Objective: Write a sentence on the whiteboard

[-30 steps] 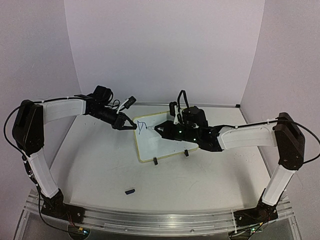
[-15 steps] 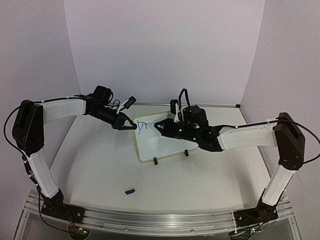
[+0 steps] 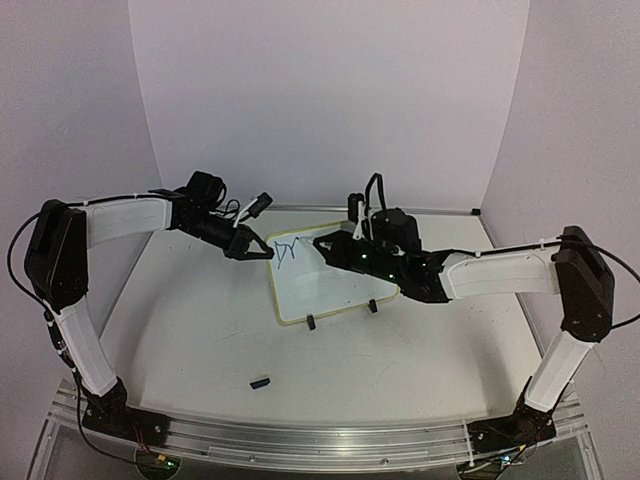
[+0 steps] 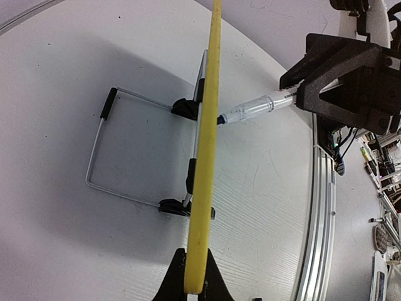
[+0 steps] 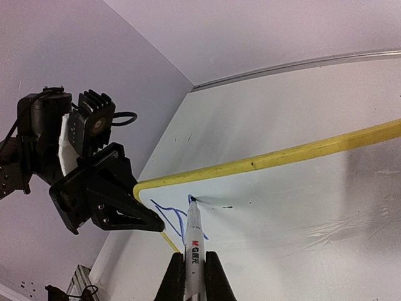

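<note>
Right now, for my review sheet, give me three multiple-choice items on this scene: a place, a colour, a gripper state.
1. Where on the whiteboard are the ink strokes? A near the corner by the left gripper; B centre; C right edge.
2. Stroke colour? A red; B blue; C green.
3. The right gripper is: A open; B shut on the marker; C shut on the whiteboard.
Answers: A, strokes sit beside that corner; B, the lines are blue; B, its fingers pinch the marker's barrel.

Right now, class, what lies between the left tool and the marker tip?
Blue strokes on the whiteboard, inside its yellow frame, shown in the right wrist view.
</note>
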Motion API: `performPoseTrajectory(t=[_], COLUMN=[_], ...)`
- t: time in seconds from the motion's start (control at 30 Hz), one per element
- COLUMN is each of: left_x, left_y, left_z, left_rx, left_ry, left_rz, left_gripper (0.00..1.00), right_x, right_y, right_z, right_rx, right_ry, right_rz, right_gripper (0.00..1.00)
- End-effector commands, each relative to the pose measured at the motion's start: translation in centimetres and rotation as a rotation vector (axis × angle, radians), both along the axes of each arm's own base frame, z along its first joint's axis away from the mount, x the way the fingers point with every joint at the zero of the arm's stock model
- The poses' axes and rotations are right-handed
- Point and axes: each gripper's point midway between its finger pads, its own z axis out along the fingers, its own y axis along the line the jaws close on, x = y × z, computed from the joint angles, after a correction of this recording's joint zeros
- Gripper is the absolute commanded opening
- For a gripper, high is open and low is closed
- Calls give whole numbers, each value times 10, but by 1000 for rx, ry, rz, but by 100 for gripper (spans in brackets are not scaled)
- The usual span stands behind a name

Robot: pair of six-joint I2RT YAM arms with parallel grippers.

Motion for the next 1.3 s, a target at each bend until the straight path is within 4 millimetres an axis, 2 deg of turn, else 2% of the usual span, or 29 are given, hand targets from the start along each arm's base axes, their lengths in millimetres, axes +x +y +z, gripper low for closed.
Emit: performPoseTrajectory(t=[0.0, 0.17, 0.3, 0.43, 0.7, 0.87, 1.27], left_x=[-6, -6, -5, -5, -5, -5, -5], left_y=[4, 4, 4, 4, 5, 5, 5], left_z=[4, 3, 5, 5, 6, 5, 6], left_rx=[44, 46, 46, 47, 56, 64, 73], left_ry=[-8, -8, -12, -15, -20, -22, -30], left_rz=[4, 4, 5, 7, 9, 12, 11], left_gripper=[0, 0, 0, 0, 0, 0, 0], right_x=[-4, -23, -37, -43, -45, -46, -32], right_y=[-4, -1, -9, -17, -26, -23, -14], right_z=[26, 47, 66, 71, 62, 51, 29], right_rx=[52, 94, 117, 89, 36, 9, -41], right_ry=[-47, -103, -141, -152, -138, -126, -120], right_rz=[10, 113, 145, 165, 250, 308, 323], right_gripper=[0, 0, 0, 0, 0, 0, 0])
